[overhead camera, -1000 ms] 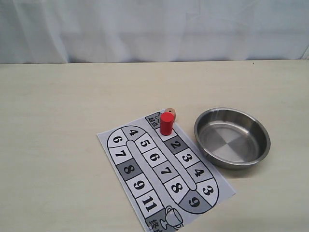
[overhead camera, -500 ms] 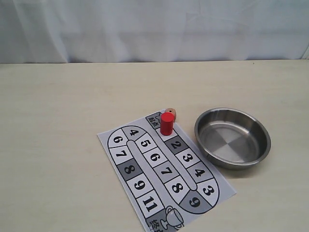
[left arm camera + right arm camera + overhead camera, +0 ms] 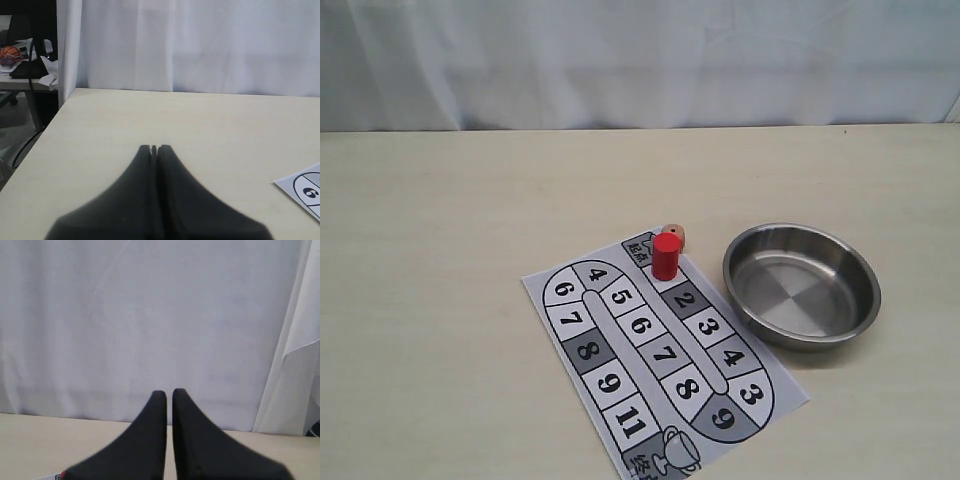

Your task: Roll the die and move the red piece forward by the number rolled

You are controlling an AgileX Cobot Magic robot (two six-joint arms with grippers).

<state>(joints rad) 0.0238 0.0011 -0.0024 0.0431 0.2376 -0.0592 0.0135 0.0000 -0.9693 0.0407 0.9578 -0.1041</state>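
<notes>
The red piece (image 3: 666, 256) stands upright on the printed number board (image 3: 620, 350), on the square between the start corner and square 2. The die (image 3: 675, 233), a small beige cube, lies on the table just behind the red piece, partly hidden by it. Neither gripper shows in the exterior view. In the left wrist view my left gripper (image 3: 154, 148) hangs over bare tabletop with its tips pressed together and nothing in them. In the right wrist view my right gripper (image 3: 169, 392) points at the white curtain, with only a thin slit between its fingers and nothing held.
A shallow steel bowl (image 3: 800, 340) stands on the table right of the board, with nothing in it. A corner of the board (image 3: 305, 187) shows in the left wrist view. A white curtain runs behind the table; the table's side edge (image 3: 55, 107) is near the left arm.
</notes>
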